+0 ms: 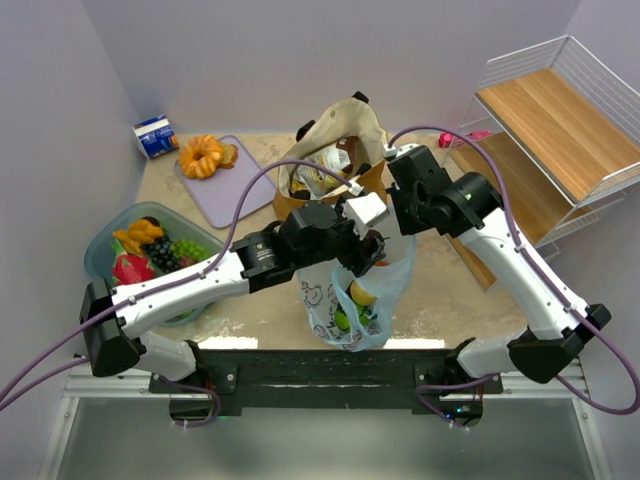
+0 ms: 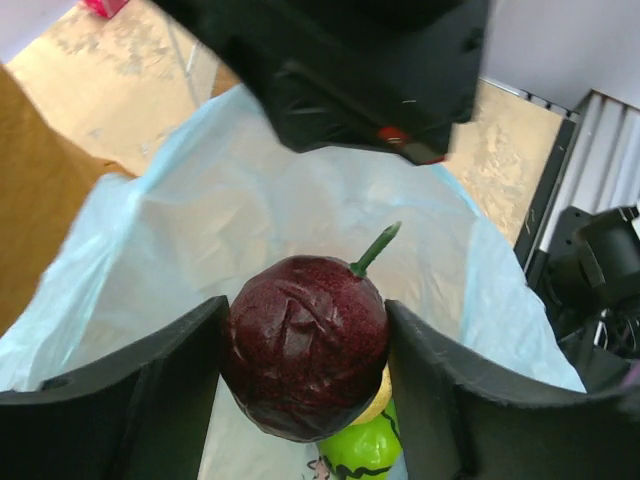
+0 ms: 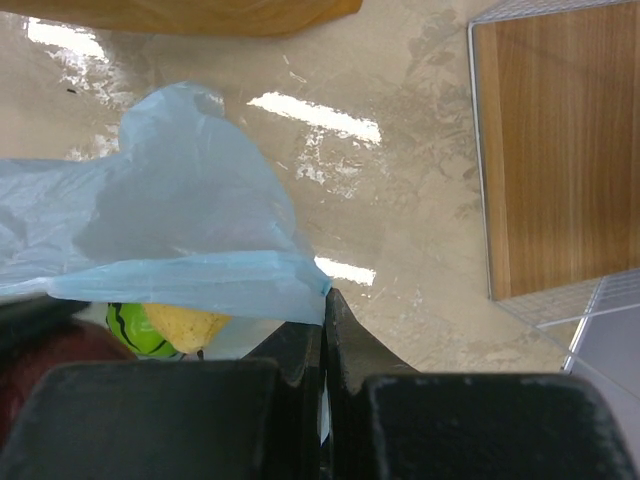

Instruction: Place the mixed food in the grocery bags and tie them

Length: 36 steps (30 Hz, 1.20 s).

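While the right gripper (image 3: pixel 322 345) pinches the rim of the light-blue plastic bag (image 2: pixel 300 215), the left gripper (image 2: pixel 303 325) clasps the dark plum (image 2: pixel 300 350) straight above its open mouth

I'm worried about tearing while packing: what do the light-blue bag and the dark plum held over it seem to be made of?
Light-blue bag: thin plastic film, it seems; translucent, softly creased, with a slight sheen. Dark plum: possibly a moulded plastic or foam replica, though real fruit can't be ruled out; matte, wrinkled maroon skin and a stiff green stem.
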Each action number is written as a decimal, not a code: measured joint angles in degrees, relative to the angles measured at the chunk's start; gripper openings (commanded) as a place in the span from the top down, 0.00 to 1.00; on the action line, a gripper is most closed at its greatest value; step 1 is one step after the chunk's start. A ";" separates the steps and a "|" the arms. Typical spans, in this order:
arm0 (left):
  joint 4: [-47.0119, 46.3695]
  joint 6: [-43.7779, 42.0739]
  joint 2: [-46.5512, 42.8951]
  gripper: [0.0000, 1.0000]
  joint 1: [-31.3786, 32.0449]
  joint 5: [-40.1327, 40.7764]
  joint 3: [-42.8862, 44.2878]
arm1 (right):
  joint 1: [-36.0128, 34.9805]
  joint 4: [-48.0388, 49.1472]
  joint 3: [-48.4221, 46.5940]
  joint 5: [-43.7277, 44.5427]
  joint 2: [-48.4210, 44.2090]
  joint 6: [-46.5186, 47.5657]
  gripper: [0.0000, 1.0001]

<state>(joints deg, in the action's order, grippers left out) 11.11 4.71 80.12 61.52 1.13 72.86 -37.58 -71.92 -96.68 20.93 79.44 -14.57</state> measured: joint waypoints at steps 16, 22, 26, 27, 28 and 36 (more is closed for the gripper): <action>-4.66 -7.89 -11.87 0.00 -13.00 -5.38 -2.73 | 0.00 -0.20 0.61 0.00 -1.36 -0.02 1.00; -4.57 -6.29 -15.43 0.00 -38.56 3.65 -1.20 | 0.00 -0.31 0.61 0.02 -1.33 -0.02 1.00; -1.62 -4.22 -8.74 0.00 -54.18 7.56 -3.45 | 0.00 -0.48 0.59 0.02 -1.29 -0.02 1.00; -0.46 -3.93 -6.47 0.00 -57.66 8.96 -4.61 | 0.00 -0.52 0.59 0.02 -1.18 -0.02 1.00; 1.07 -3.78 -4.26 0.00 -60.81 10.27 -5.62 | 0.00 -0.55 0.57 0.04 -1.11 -0.02 1.00; 5.11 -3.23 5.14 0.00 -73.68 15.15 -7.21 | 0.00 -0.72 0.24 0.17 -0.90 -0.02 1.00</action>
<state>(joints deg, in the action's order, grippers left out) 16.23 1.48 85.25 -12.16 16.27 65.65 -37.58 -72.64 -96.44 21.10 78.54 -14.59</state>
